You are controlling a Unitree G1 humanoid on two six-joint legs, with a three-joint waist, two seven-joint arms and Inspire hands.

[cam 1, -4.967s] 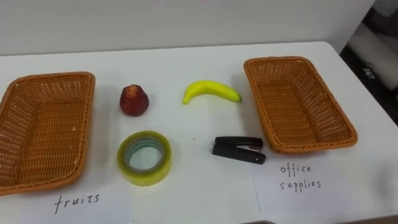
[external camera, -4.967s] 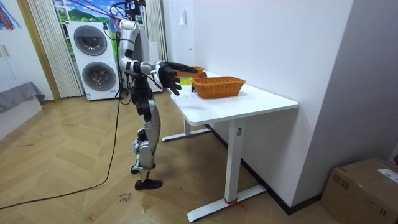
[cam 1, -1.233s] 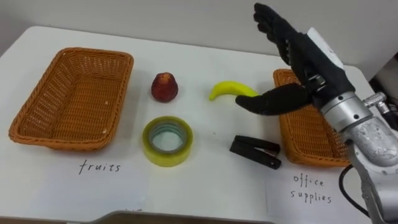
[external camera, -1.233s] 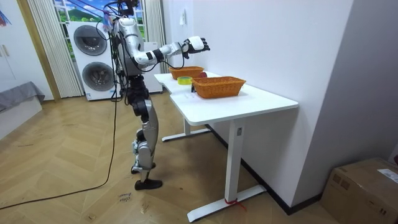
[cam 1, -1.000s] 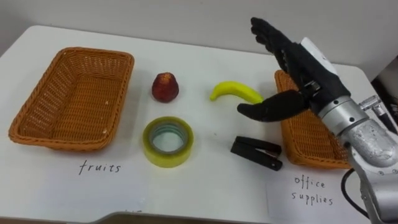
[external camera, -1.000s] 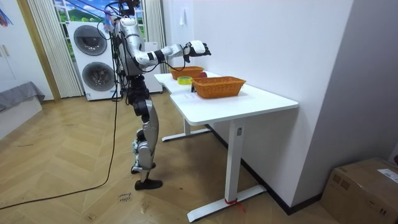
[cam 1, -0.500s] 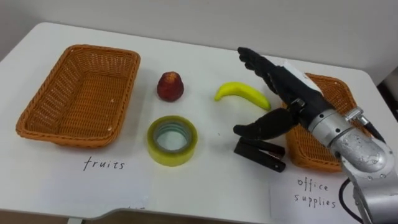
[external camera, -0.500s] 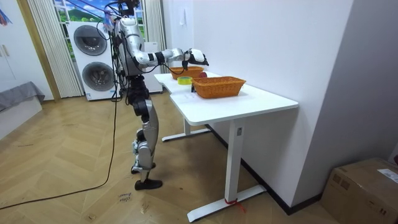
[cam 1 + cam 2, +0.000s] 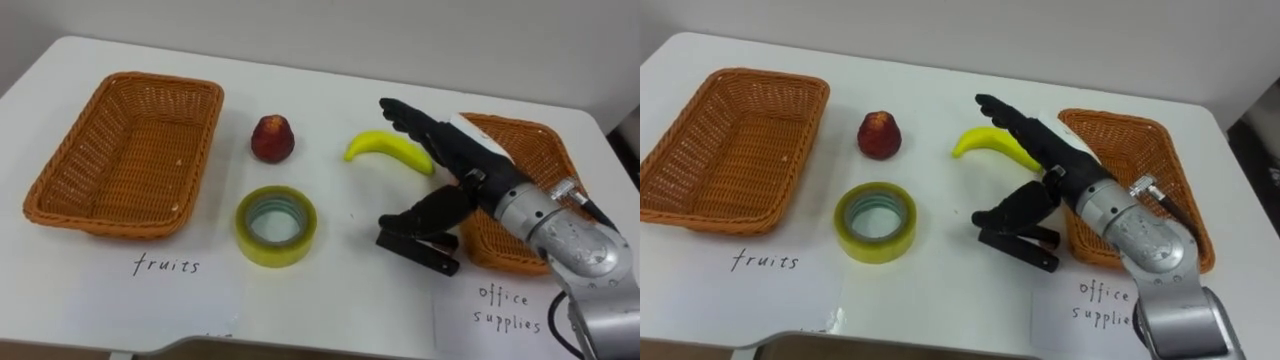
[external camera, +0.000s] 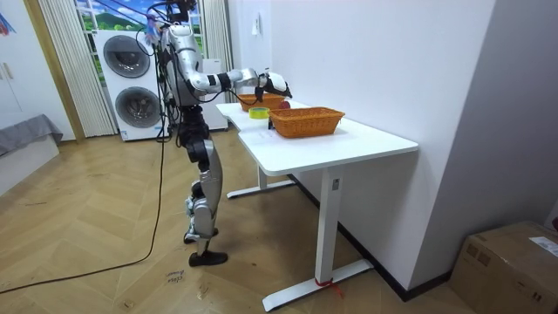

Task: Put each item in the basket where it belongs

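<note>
On the white table lie a red fruit (image 9: 272, 138), a yellow banana (image 9: 388, 151), a roll of yellow tape (image 9: 275, 226) and a black stapler (image 9: 420, 250). My right hand (image 9: 455, 165) hovers just above the stapler, open, fingers stretched toward the banana and thumb low over the stapler's near end. An empty wicker basket (image 9: 125, 153) stands at the left by a paper label reading "fruits". A second wicker basket (image 9: 535, 165) stands at the right, partly behind my right arm, by a label reading "office supplies". In the room view I stand at the table's long front side with the right arm (image 10: 235, 80) reaching over it.
The table's (image 9: 320, 290) near edge runs just below the two paper labels (image 9: 168, 265). A wall rises behind the table. In the room view, stacked washing machines (image 10: 131, 83) stand behind me and a cardboard box (image 10: 514, 270) sits on the floor at the far right.
My right hand has come into view and moved to just above the stapler. The view shifted slightly as my head moved.
</note>
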